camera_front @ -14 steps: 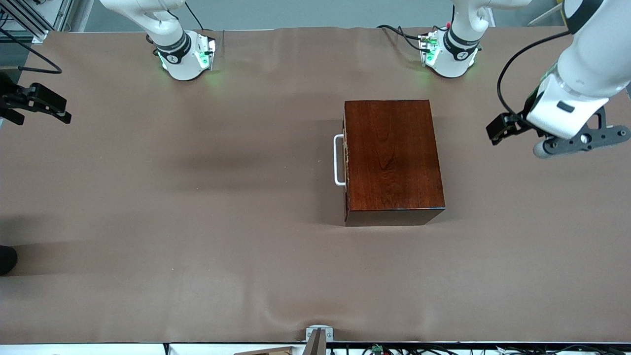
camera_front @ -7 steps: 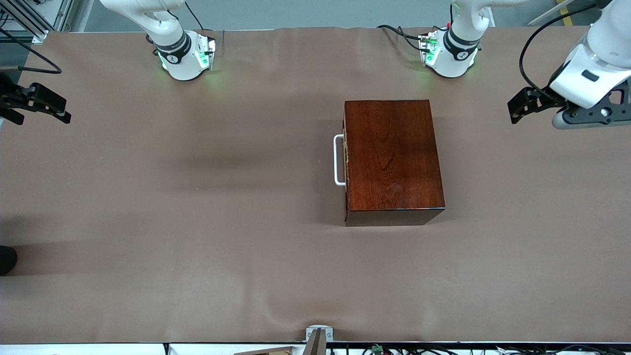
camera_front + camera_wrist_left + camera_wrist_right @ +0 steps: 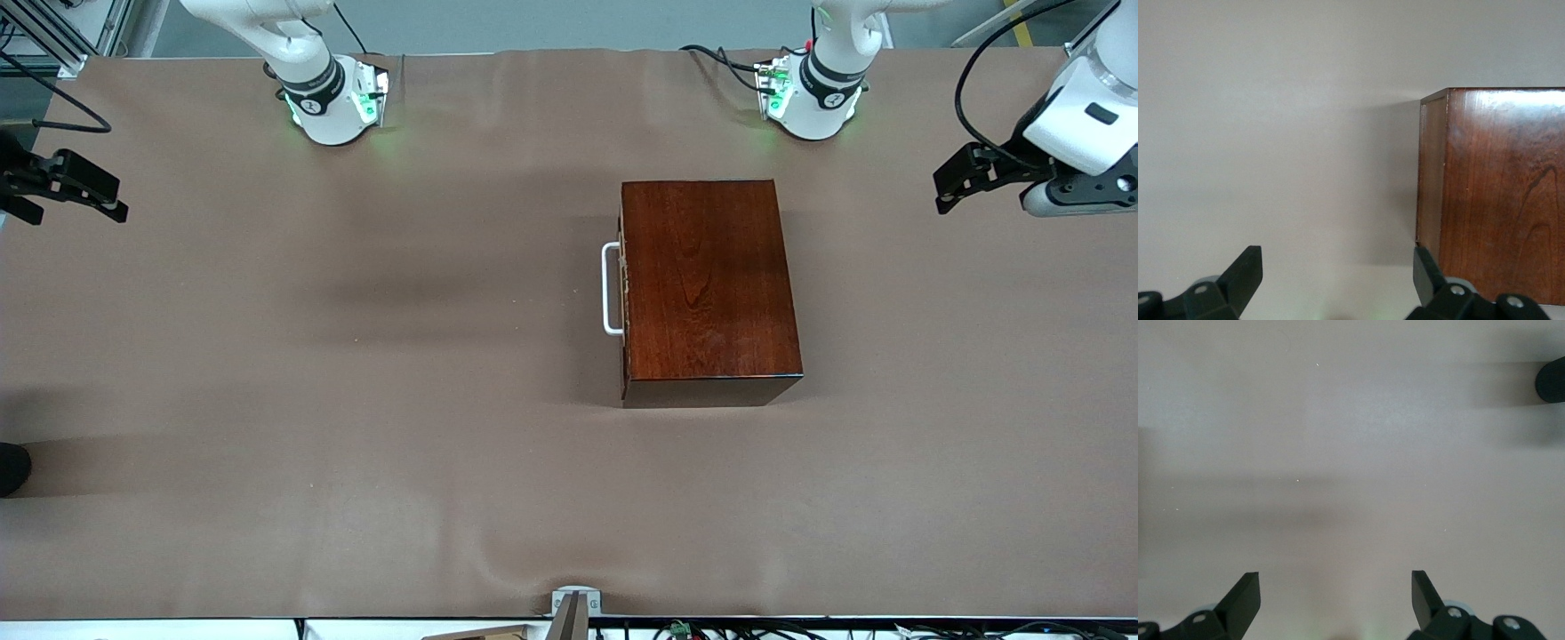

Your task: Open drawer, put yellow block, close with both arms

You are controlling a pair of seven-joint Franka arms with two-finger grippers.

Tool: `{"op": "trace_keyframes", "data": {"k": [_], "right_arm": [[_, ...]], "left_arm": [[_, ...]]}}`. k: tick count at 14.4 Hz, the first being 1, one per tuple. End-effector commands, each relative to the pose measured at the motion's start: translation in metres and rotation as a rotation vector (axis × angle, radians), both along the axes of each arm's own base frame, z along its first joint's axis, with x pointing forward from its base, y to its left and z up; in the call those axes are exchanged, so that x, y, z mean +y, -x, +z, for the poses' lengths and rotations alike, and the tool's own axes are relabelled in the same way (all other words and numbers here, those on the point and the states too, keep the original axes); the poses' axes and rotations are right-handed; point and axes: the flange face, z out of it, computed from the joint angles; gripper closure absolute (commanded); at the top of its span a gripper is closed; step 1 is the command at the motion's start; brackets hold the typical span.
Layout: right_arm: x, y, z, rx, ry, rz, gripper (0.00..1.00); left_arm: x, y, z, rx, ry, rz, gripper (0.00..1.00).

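The glossy reddish-brown box stands in the middle of the table. Its drawer is shut, and the white bar handle faces the right arm's end. The yellow block is out of view. My left gripper hangs open and empty over the table at the left arm's end, well apart from the box. In the left wrist view its fingers frame bare cloth, with a corner of the box ahead. My right gripper waits open and empty at the right arm's end, and its fingers show only cloth.
Brown cloth covers the whole table. A dark round object sits at the table's edge at the right arm's end and also shows in the right wrist view. A small metal clamp sits on the edge nearest the front camera.
The left arm has drawn back from the box toward its end of the table and toward the bases' side. The right arm and the box have not moved.
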Motion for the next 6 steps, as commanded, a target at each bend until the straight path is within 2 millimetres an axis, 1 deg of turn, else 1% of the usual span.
{"op": "trace_keyframes", "data": {"k": [1,6], "right_arm": [[-0.0037,0.0084,0.0044,-0.004,0.014,-0.008,0.00],[-0.0038,0.0084,0.0044,-0.004,0.014,-0.008,0.00]], "left_arm": [[0.0159,0.0034,0.0125,-0.011,0.027,-0.019,0.00],[0.0131,0.0031,0.0122,-0.002,0.055,0.002,0.00]]}}
